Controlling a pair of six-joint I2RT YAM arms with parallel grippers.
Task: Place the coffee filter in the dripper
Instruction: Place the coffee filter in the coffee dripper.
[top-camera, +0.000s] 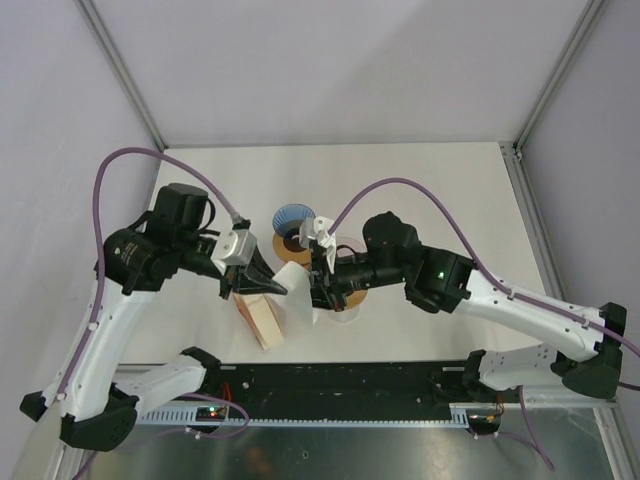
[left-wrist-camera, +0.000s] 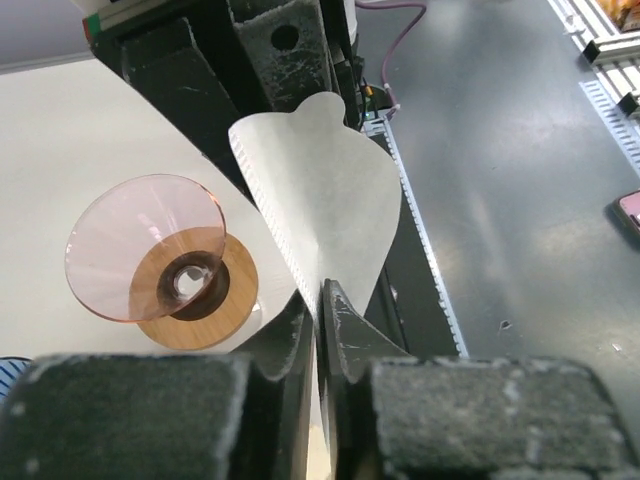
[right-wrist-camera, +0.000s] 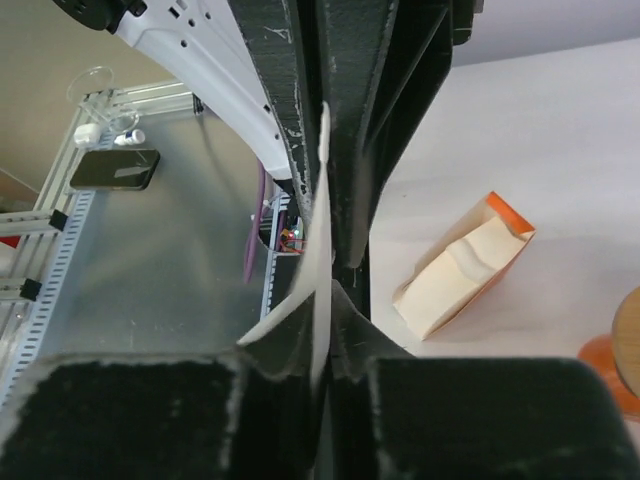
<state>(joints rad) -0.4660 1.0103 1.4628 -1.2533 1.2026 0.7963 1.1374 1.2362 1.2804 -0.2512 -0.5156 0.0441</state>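
Over a white bench (top-camera: 420, 180): held filter (left-wrist-camera: 320, 190) aloft near dripper (left-wrist-camera: 150, 250), not yet inside. Gripped its edge in closed left claw (left-wrist-camera: 320, 295); pinched it too in right claw (right-wrist-camera: 330, 300), probably to spread the cone before seating.

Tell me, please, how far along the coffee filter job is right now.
Done: one coffee filter is held off the table, apart from the filter box. In hand: the left hand and right hand both pinch it, possibly to open it. Left: the dripper is empty, so the filter must go into its cone.
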